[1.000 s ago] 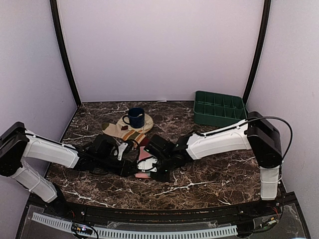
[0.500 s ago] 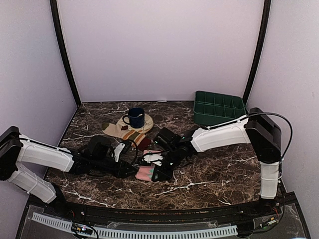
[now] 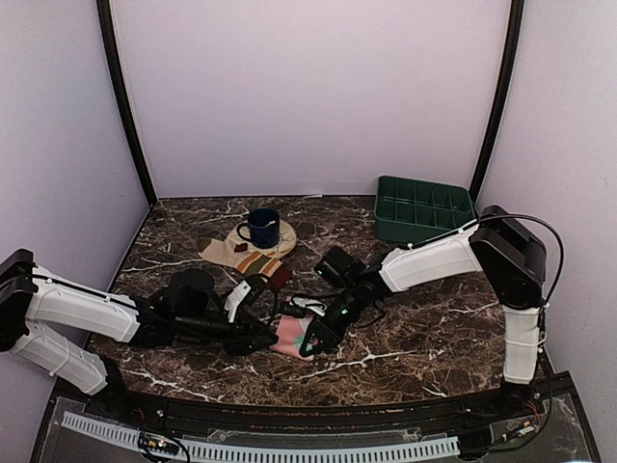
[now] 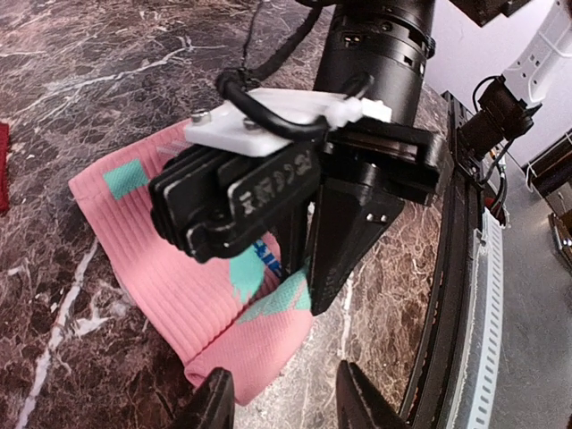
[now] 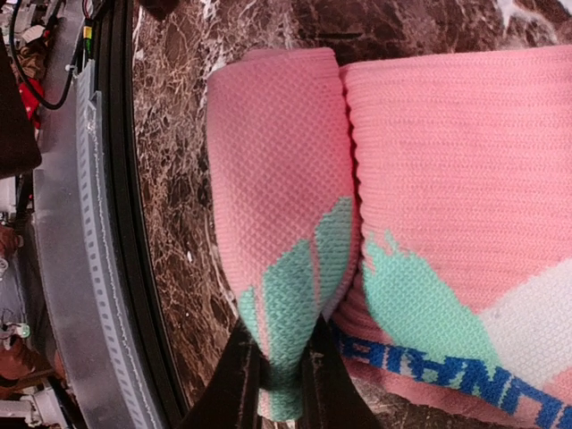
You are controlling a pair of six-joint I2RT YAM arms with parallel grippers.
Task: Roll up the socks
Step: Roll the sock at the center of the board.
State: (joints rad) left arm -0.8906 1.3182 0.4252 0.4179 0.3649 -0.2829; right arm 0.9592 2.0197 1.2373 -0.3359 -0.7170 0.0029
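A pink sock (image 3: 288, 335) with teal patches and blue lettering lies on the marble table near the front middle, its near end folded over into a roll. My right gripper (image 5: 281, 380) is shut on the teal edge of that folded end (image 5: 286, 295); it also shows in the top view (image 3: 314, 339) and in the left wrist view (image 4: 308, 223). My left gripper (image 4: 284, 407) is open and empty, just in front of the rolled end of the sock (image 4: 170, 277), its fingertips (image 4: 214, 402) apart from the fabric. In the top view my left gripper (image 3: 264, 340) is at the sock's left side.
A second, striped cream sock (image 3: 253, 258) with a dark red toe (image 3: 281, 276) lies behind. A blue mug (image 3: 260, 228) stands on a cream disc. A green compartment tray (image 3: 424, 209) is at the back right. The table's front rail (image 4: 465, 295) is close.
My right arm has drawn back to the right, still pinching the sock's end, and more pink sock shows. My left gripper has shifted right along the sock.
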